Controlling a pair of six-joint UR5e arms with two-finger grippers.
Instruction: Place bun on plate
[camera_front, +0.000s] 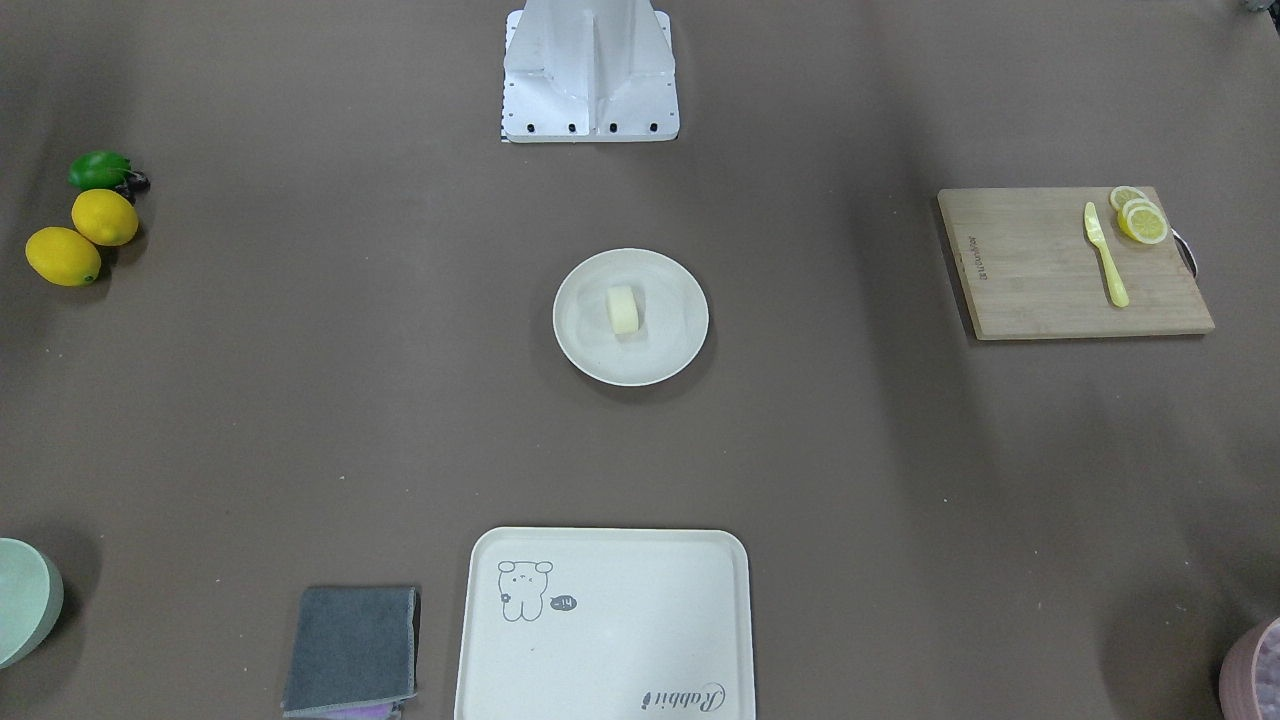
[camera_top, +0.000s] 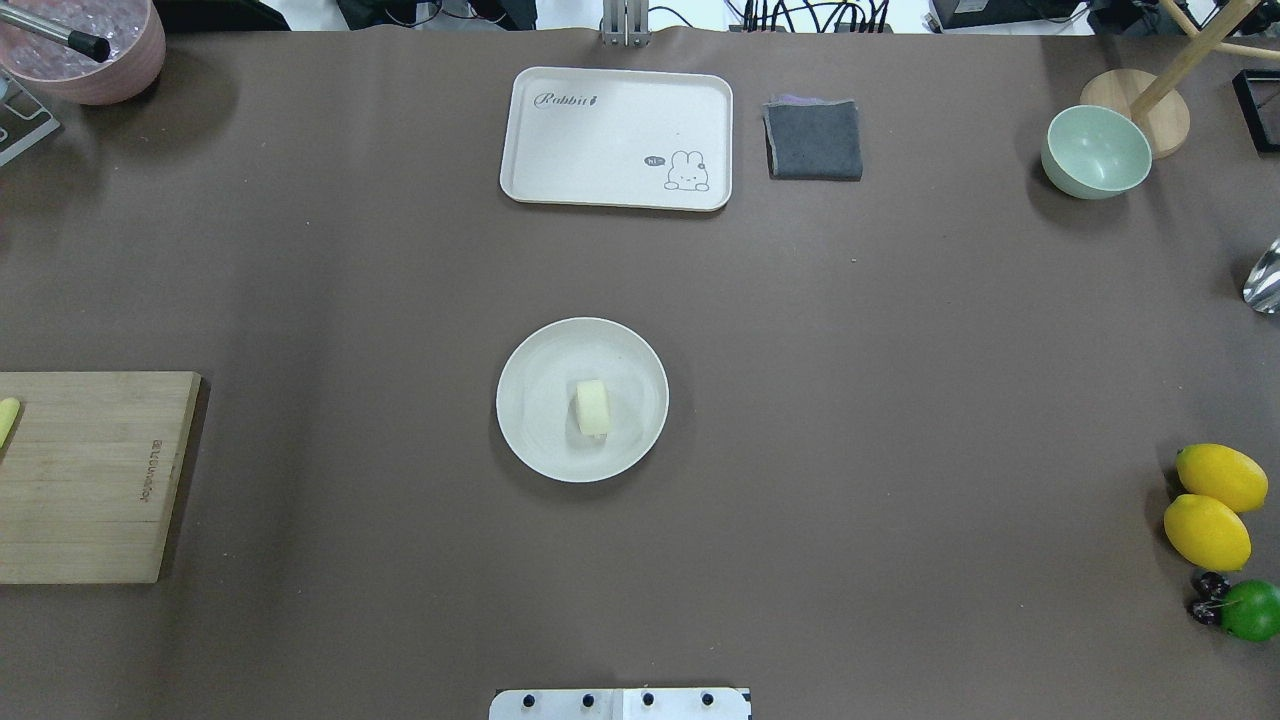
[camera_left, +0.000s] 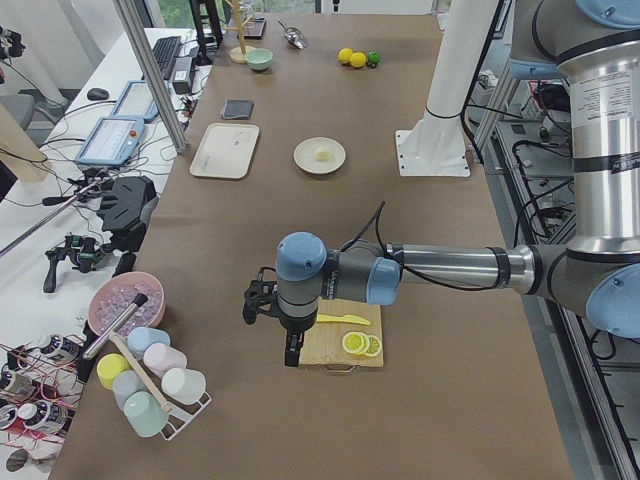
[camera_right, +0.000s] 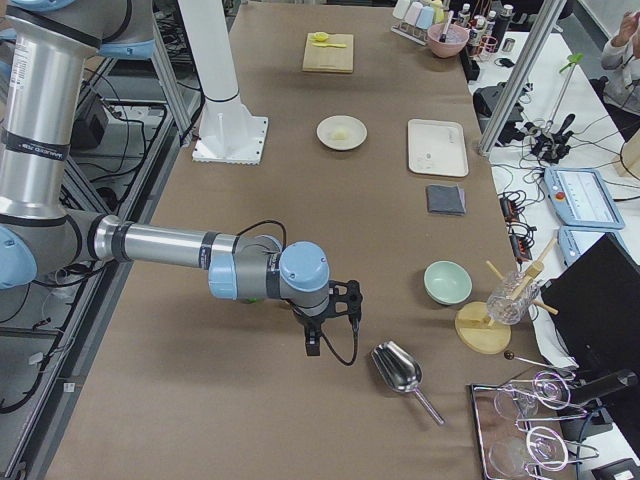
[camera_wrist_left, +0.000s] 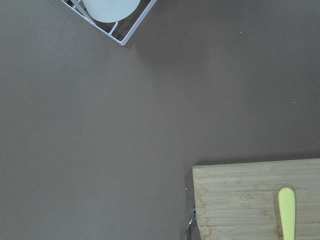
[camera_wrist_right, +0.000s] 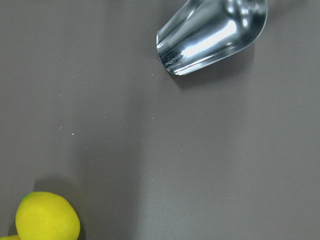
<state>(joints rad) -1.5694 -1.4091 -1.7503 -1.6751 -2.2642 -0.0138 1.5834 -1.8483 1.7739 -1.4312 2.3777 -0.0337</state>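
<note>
Plate (camera_top: 530, 440) holds 1 bun (camera_top: 592, 407), near its centre. Overhead, tray (camera_top: 560, 140) at 12 o'clock from plate. Left gripper (camera_left: 291, 352) by cutting board (camera_left: 322, 350), right gripper (camera_right: 311, 345) near scoop (camera_right: 398, 368). Cannot tell whether either claw is parted or closed.

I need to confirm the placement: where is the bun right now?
In the overhead view the bun lies on the plate near its middle, at the centre of the table, between the robot's base and the tray.
</note>
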